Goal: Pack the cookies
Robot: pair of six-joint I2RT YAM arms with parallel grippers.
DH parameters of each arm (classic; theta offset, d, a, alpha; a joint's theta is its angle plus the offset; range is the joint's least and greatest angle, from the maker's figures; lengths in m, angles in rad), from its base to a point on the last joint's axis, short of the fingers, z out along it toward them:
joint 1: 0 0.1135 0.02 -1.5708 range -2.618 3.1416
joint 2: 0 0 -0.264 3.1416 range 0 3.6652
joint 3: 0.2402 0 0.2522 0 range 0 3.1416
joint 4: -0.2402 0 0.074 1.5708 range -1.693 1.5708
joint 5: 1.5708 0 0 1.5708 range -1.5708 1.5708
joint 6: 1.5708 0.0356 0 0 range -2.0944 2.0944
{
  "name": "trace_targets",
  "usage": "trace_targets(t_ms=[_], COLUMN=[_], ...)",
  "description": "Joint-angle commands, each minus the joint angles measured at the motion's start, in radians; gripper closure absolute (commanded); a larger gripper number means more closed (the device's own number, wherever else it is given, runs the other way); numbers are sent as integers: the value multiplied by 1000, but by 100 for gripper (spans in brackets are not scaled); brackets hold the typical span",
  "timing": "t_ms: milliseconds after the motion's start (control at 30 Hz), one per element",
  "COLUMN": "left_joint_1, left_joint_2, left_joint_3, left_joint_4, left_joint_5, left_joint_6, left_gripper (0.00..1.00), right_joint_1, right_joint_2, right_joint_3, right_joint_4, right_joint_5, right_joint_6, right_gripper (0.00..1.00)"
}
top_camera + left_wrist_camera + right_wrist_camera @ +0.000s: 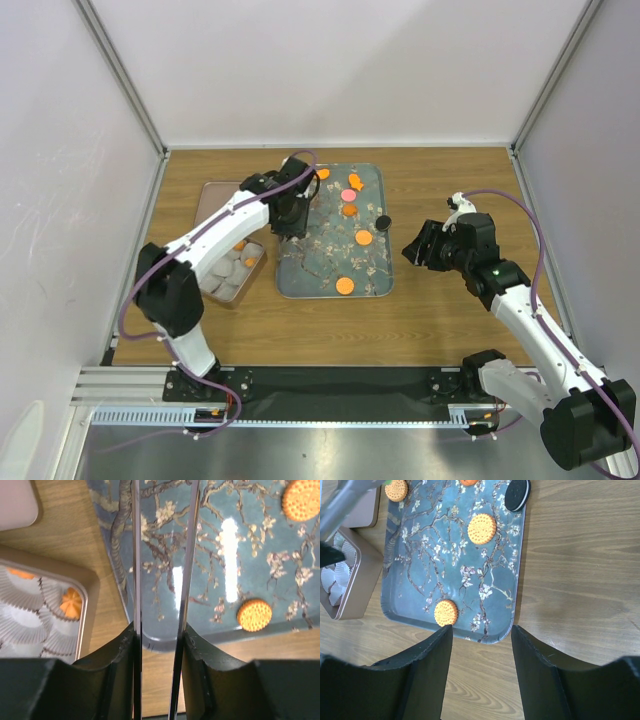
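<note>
**The cookies (364, 238) are spread on the tray (300, 275); nothing is held by either pincer**

The left pincer (290, 228) is held over the left side of the flowery tray. Its two thin fingers (136, 555) are kept a little apart. Nothing is gripped between them, and only the tray is seen in the gap. To the right of these fingers an orange cookie (254, 615) is seen lying flat on the tray. A second one is seen further right and further ahead. To the left of the fingers the tin (89, 610) is found, just beside the tray. White paper cups (20, 597) are set inside it, and an orange piece (71, 603) is laid in one cup. The lid (15, 500) is seen ahead of the tin, on the far left.

The right pincer (481, 630) is about half open, and nothing is gripped by it. It is held over the bare table (580, 570), to the right of the tray. The near edge of the tray is seen just past its tips. One orange cookie is found close to its left finger, and another is seen further ahead. The black cookie (517, 494) is seen further ahead still, resting on the right rim of the tray. A pink cookie (348, 195) is seen among the orange ones, to the right of the left pincer.
</note>
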Motion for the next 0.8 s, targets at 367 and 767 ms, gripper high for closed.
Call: trace_targets(t_ms=[367,767], left_joint_1=[46,227], left_joint_2=[-483,-852], left_joint_3=[-282,-606], left_joint_4=[-145,-243], left_joint_5=[-110,-53], left_joint_6=[-78,-169], left_gripper=[57,54], right_joint_1=[-3,-2], right_joint_2=[-2,-5], right_joint_3=[4,4], right_joint_4=[27,29], right_joint_5=[-7,-29], right_joint_6=[-2,0], right_gripper=[44,44])
